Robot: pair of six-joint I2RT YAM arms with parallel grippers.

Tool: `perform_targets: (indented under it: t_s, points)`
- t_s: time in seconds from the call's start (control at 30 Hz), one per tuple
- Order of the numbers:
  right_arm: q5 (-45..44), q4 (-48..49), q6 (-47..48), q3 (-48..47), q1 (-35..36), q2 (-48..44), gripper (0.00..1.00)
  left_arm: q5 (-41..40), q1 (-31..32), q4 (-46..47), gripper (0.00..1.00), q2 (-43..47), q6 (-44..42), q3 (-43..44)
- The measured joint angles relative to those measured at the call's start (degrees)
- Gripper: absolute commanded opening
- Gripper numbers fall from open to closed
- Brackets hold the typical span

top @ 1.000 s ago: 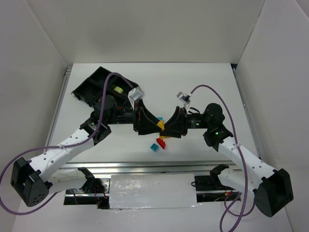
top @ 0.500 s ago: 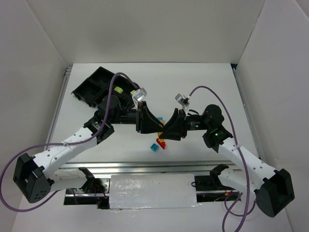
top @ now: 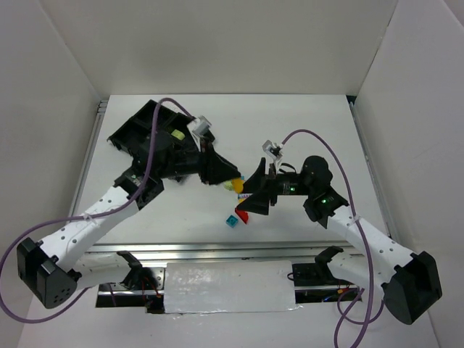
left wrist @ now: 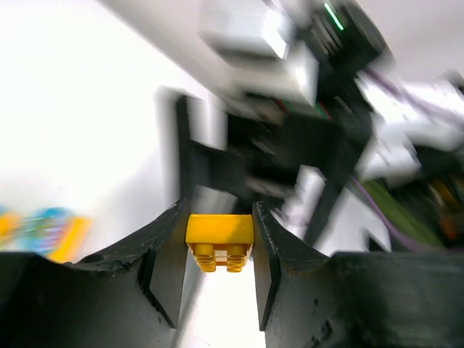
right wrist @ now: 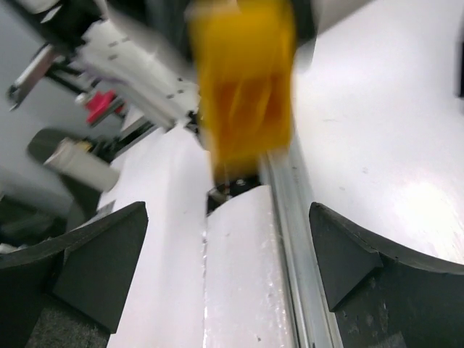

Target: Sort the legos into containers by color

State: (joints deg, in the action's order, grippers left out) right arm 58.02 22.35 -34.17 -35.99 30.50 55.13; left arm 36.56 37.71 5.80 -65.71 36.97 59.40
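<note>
**Yellow brick in the left hand, right hand wide beside it**

At the far left of the table sat the black tray (top: 130,129), with one pale yellowish brick (top: 176,135) already in a compartment. The left arm's purple cable (top: 154,138) looped across it.

My left hand (top: 226,180) was clamped on a yellow brick (left wrist: 220,233), held above the table near the middle and well apart from the tray. The fingers pinched its flat sides and its studs pointed toward the wrist camera.

Just below that on the table lay a teal brick (top: 232,222) and a red brick (top: 243,215), touching or nearly so.

My right hand (right wrist: 227,217) stood wide with nothing between its fingers, and it was close beside the left hand.

My main worry was the two hands clipping each other as they parted, because they sat so close together. A knock could twist the yellow brick loose. The right hand could also scatter the red and teal pair below it. At the tray, the cable might foul the drop, or the brick might land in the wrong compartment.
</note>
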Motion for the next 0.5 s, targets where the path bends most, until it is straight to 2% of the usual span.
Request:
perform_targets:
  t_s: [0.07, 0.17, 0.27, 0.33, 0.5]
  points:
    - [-3.85, -4.22, 2.19, 0.02, 0.00, -0.61, 1.00, -3.61, -5.62, -4.39, 0.00, -0.04, -0.39, 3.06]
    - [-10.32, -9.92, 4.26, 0.02, 0.00, -1.38, 1.00, -9.55, -17.55, -10.67, 0.00, -1.95, 0.70, 7.91]
    - [-14.97, -13.64, 5.31, 0.02, 0.00, -1.75, 1.00, -19.45, -26.71, -16.04, 0.00, -6.97, 2.08, 13.05]
    - [-17.49, -15.19, 5.57, 0.02, 0.00, -1.92, 0.99, -26.95, -29.24, -19.32, 0.00, -10.95, 2.75, 16.04]
    - [-23.96, -18.51, 5.79, 0.02, 0.02, -2.67, 1.00, -45.99, -30.93, -22.29, 0.00, -24.28, 3.72, 26.29]
